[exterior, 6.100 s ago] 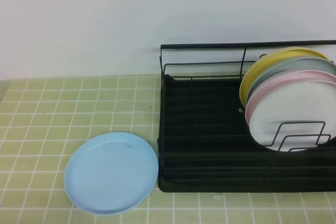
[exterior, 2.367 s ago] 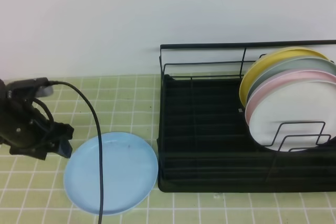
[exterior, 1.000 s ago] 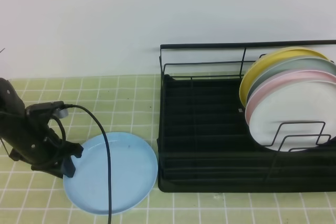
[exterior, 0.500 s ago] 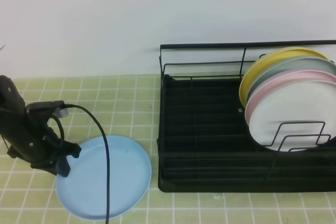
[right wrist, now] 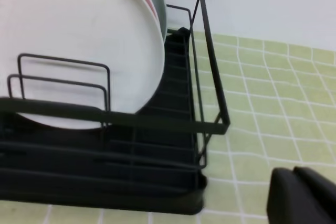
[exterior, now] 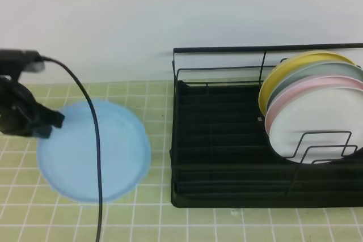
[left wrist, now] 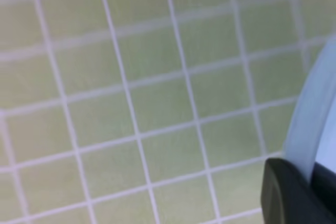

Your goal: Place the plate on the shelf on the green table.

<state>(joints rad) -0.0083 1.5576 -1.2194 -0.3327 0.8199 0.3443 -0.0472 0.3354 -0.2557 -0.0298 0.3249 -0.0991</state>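
Observation:
The light blue plate hangs tilted and blurred above the green table, left of the shelf. My left gripper is shut on the plate's left rim. In the left wrist view the plate's rim runs between the dark fingers at the bottom right, over the table's tiles. The shelf is a black wire rack; its left half holds no plates. My right gripper shows in the right wrist view only, shut, just off the shelf's right end.
Yellow, grey-green, pink and white plates stand upright in the shelf's right half. The left arm's black cable hangs across the blue plate. A white wall stands behind the table.
My left gripper has closed on the plate's rim and lifted it off the tiles, carrying it up and to the left. The shelf and its plates have not moved.

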